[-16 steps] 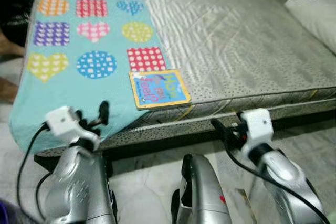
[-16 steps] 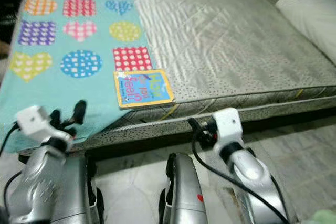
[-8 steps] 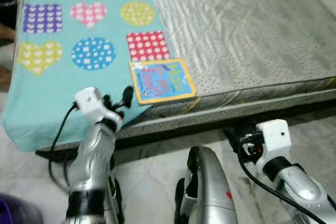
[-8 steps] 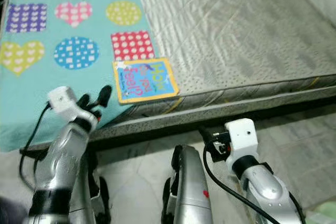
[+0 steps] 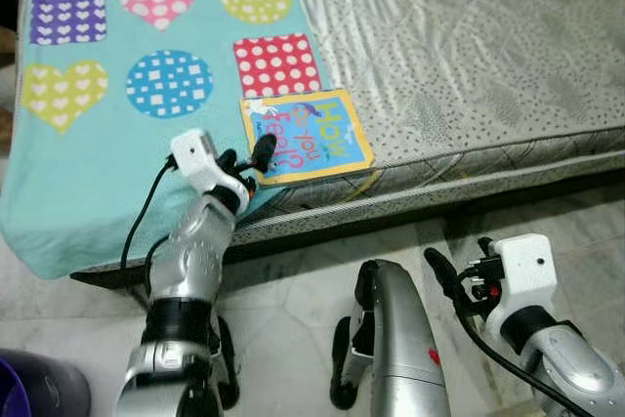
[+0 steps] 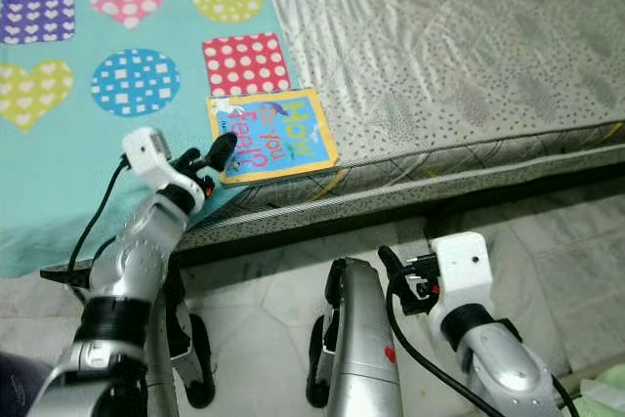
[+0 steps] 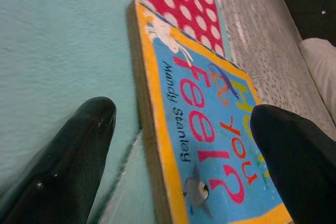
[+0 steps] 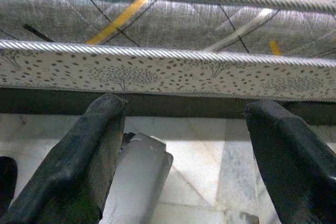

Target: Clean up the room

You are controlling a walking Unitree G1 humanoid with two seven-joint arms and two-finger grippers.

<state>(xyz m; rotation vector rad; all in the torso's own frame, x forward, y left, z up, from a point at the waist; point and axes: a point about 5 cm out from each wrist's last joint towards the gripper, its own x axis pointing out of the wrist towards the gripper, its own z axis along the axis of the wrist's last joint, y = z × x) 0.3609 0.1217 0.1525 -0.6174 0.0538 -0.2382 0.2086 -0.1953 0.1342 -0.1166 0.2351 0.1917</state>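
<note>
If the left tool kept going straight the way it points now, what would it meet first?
Most likely the book lying on the blanket: the open left tool has one finger at the book's edge and one over its cover.

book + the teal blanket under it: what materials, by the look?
Book: likely thick cardboard, a board book; glossy printed cover, chunky pale edge. Teal blanket: soft fabric, probably fleece; matte, fuzzy nap, printed hearts and dots. Left gripper straddles the book's edge, jaws open.

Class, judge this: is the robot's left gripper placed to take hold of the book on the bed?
Probably yes: the left gripper is open, straddling the book's near edge, nothing between.
</note>
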